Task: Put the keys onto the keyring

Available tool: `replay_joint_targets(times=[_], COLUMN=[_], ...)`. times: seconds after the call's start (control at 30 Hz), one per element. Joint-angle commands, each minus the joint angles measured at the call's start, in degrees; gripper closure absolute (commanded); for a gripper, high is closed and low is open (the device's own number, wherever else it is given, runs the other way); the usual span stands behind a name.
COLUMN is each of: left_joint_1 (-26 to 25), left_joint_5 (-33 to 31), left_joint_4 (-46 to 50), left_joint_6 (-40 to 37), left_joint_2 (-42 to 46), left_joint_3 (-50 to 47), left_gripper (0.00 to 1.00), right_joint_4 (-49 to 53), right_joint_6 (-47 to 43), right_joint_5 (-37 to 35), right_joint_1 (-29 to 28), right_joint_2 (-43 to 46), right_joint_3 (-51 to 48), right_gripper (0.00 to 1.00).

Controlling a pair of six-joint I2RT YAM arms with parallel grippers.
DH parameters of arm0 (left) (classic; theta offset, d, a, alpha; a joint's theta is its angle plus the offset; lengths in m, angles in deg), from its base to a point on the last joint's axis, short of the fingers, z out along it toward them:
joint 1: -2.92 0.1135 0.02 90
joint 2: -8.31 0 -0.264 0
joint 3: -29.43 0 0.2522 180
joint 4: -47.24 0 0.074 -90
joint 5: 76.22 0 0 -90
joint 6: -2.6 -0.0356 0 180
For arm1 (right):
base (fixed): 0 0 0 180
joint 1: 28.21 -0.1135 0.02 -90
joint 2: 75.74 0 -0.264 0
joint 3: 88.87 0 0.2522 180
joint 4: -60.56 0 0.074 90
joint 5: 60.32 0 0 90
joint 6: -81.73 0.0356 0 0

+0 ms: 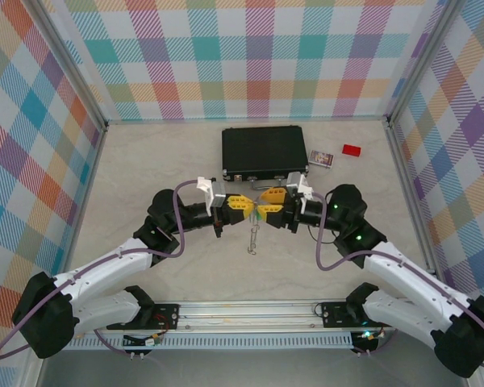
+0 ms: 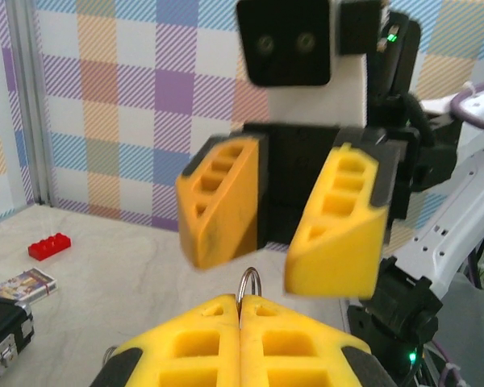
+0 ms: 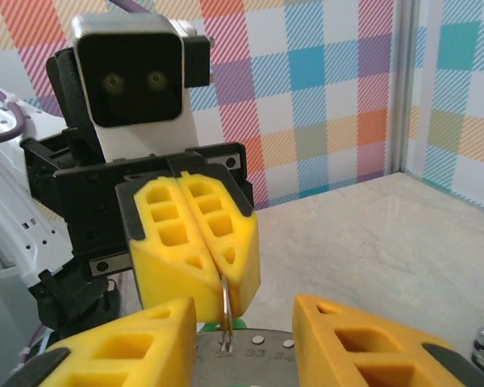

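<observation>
Left wrist view has my left jaws pressed fully together on the thin grey metal keyring [image 2: 250, 289], with a short arc of it poking out between my yellow pads [image 2: 194, 343], up off the bench. My right jaws face them, partly parted and empty, one pad to either side of that arc and seemingly clear of it. I judge the ring must sit centred and square before closing, or a pad will knock it askew. I can make out the green-tagged keys below the ring. Beyond, on the pale marbled bench [image 1: 145, 161], lie a black rectangular case [image 1: 264, 151] and a small red block [image 1: 351, 149].
</observation>
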Motion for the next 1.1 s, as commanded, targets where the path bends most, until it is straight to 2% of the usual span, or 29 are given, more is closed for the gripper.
replay_joint_targets(times=[0.0, 0.23, 0.63, 1.07], left_joint_1=[0.3, 0.2, 0.2, 0.2], left_joint_5=[-0.3, -0.5, 0.5, 1.1], left_joint_4=[1.5, 5.6, 14.3, 16.7], left_joint_6=[-2.8, -6.6, -13.0, -14.7], left_joint_2=[1.6, 1.0, 0.2, -0.1], left_joint_3=[1.5, 2.4, 3.7, 3.8], left_gripper=[1.00, 1.00, 1.00, 1.00], right_joint_4=[7.3, 24.6, 59.3, 66.2], right_joint_6=[-3.9, -11.4, -22.1, -24.9], right_joint_5=[-2.8, -4.7, -3.8, -2.8], right_joint_1=[-0.2, -0.2, -0.3, -2.1], right_joint_2=[3.2, 3.7, -10.3, -19.0], right_joint_3=[0.3, 6.9, 27.8, 36.1], right_gripper=[0.61, 0.61, 0.60, 0.62])
